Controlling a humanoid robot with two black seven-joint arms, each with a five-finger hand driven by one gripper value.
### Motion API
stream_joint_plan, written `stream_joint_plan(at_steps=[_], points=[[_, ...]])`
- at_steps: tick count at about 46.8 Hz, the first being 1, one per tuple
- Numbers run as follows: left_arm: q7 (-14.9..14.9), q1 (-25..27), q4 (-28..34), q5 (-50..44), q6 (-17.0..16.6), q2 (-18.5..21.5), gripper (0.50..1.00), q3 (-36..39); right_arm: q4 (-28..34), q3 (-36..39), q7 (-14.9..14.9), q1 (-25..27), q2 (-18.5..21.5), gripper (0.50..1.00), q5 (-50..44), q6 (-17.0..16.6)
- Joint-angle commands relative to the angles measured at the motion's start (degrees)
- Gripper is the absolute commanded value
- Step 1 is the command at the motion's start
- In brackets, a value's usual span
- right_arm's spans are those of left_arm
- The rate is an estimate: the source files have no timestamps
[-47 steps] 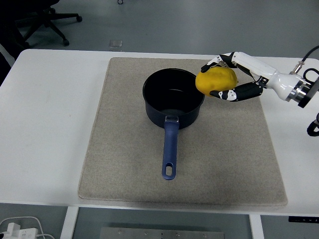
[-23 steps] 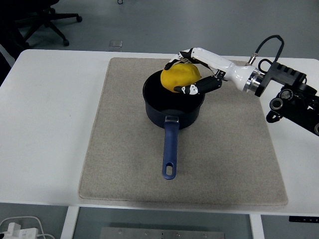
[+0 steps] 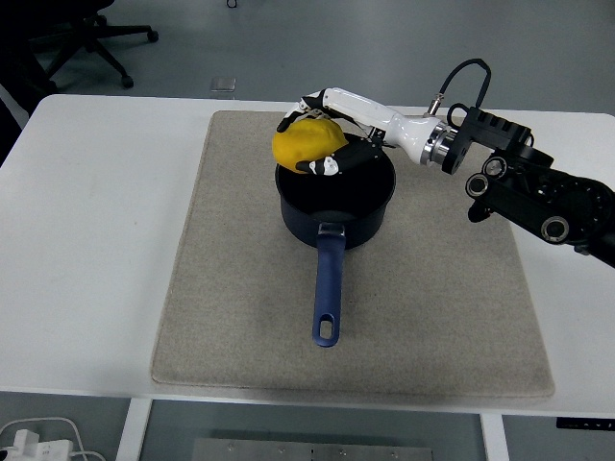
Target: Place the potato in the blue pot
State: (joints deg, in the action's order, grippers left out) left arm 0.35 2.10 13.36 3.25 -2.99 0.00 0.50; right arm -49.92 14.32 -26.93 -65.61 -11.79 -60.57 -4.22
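Right hand point(image 3: 322, 144), fingers wrapped around the yellow rounded potato point(image 3: 307, 143), is being positioned over the dark-blue metal pot's point(image 3: 334, 202) far-left rim for release inside.

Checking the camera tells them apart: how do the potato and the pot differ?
The potato is yellow and lumpy; the pot is dark blue, round, with a long handle. The potato is held up in the right robot hand; the pot sits on the mat.
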Motion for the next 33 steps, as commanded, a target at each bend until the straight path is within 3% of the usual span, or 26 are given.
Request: stream_joint_plan(at_steps=[1, 33], points=[[0.00, -0.08, 0.00, 0.00, 0.00, 0.00, 0.996, 0.03, 0.00, 0.00, -0.06, 0.05, -0.08, 0.500, 0.02, -0.09], [0.00, -0.35, -0.09, -0.09, 0.00, 0.00, 0.996, 0.03, 0.61, -0.09, -0.06, 0.66, 0.09, 0.500, -0.16, -0.09]])
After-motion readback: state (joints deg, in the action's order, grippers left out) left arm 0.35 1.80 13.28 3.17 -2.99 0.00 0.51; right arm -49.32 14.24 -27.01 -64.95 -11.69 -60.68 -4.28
